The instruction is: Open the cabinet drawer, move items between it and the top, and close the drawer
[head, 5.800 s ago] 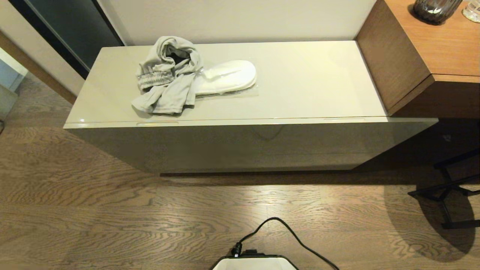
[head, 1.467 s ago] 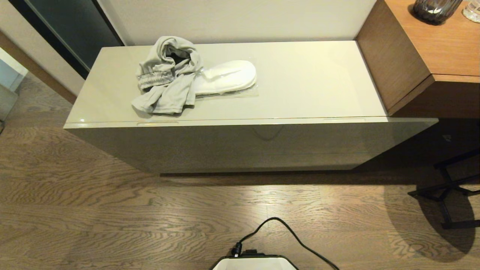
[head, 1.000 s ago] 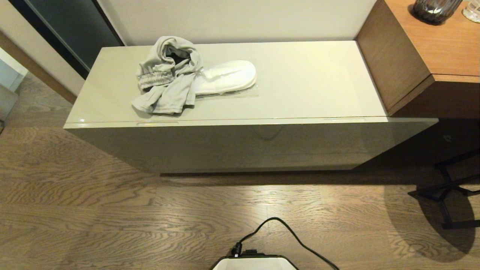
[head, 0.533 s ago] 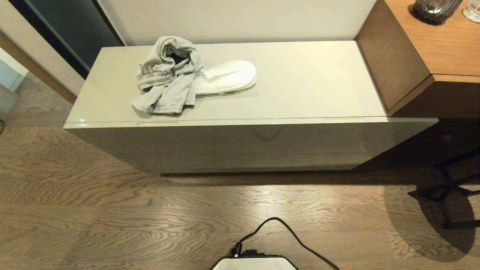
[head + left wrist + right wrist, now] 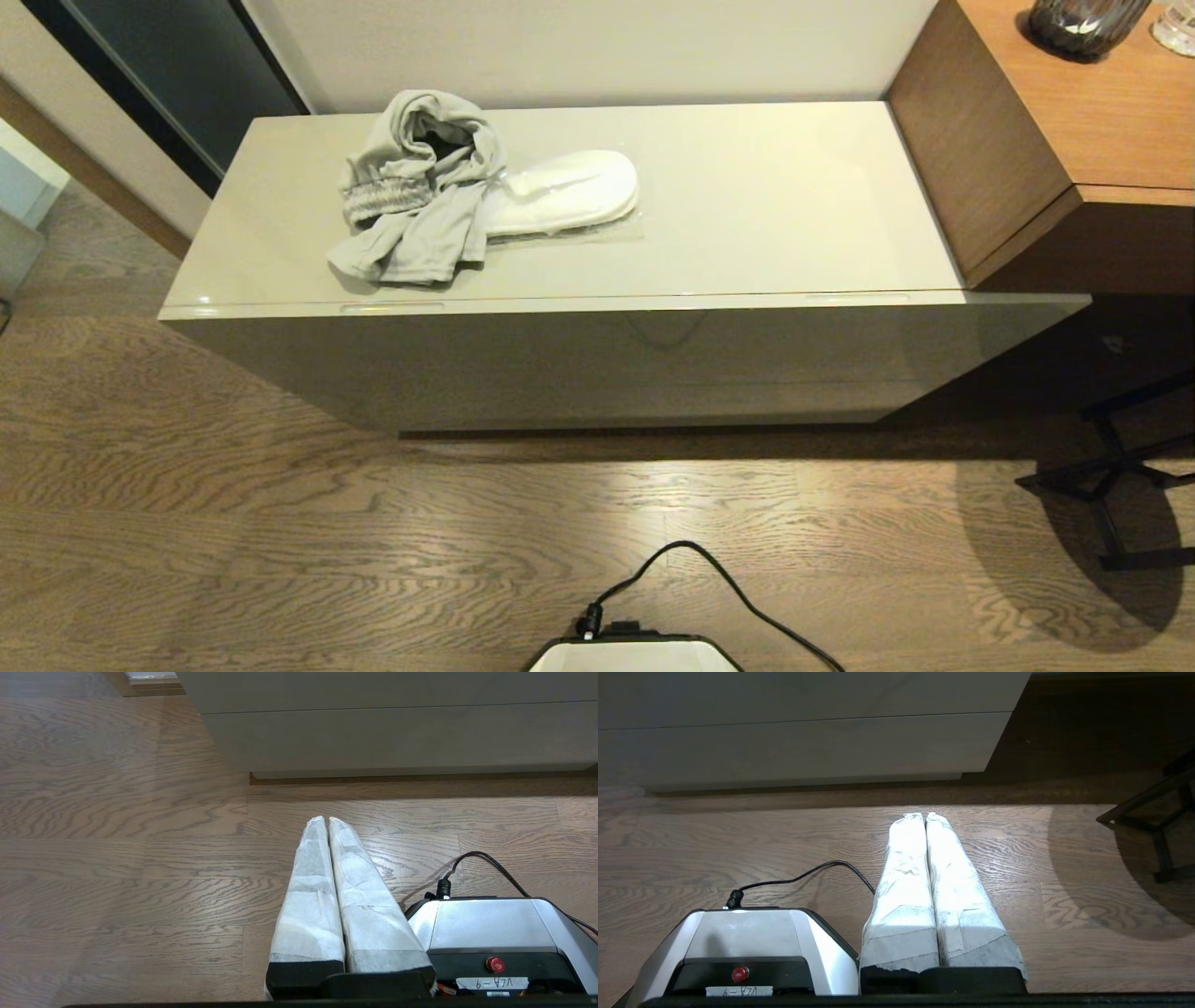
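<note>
Your left gripper (image 5: 325, 820) and right gripper (image 5: 924, 815) are both hanging low over the wooden floor (image 5: 280, 523) in front of the cabinet, fingers pressed together and holding nothing. The cabinet drawer (image 5: 597, 359) is sitting shut. The light grey garment (image 5: 415, 187) is lying near the top's (image 5: 775, 205) back left corner, partly covering the wrapped white slippers (image 5: 569, 191).

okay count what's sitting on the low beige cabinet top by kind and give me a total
Light grey garment: 1
Wrapped white slippers: 1 pack visible
Total on the cabinet top: 2
</note>
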